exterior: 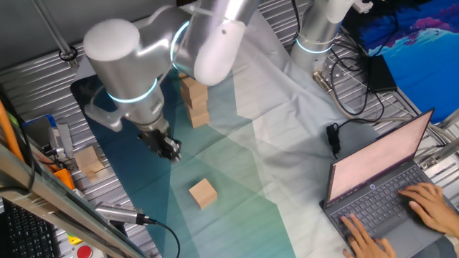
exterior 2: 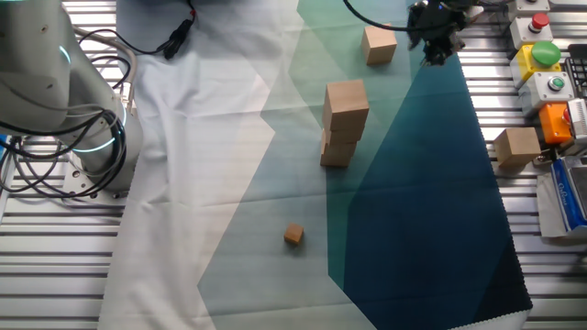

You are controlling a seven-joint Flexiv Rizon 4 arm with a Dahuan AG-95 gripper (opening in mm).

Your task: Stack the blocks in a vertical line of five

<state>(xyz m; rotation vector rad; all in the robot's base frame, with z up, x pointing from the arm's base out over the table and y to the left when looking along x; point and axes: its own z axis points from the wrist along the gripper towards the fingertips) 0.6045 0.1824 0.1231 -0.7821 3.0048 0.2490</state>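
**Item 1. Loose block.** Nearest to the one fixed view, alone on the teal cloth, upright, nothing touching it. In the other fixed view it sits at the far end of the cloth. A cube, so no long axis; its faces look turned slightly off the cloth's edges.

**Item 2. Gripper.** Hangs above the cloth, fingers pointing down, apart from every block. Nothing shows between the fingers, so it looks empty; how far the fingers are spread cannot be told in either view. In the other fixed view it is just beside the loose block.

**Item 3. Governing relation.** The loose block is the nearest one to the gripper: toward the camera and to the picture's right in the one fixed view, to the picture's left in the other. Judgement: the next pick calls for a short sideways shift, then a descent.

**Item 4. Stack.** Farther back, partly behind the arm; three blocks appear to be piled, slightly misaligned. The exact count is uncertain.

**Item 5. Outlying block.** Off the cloth on the slatted table, beside the control boxes.

**Item 6. Small cube.** Not a task piece; well apart.
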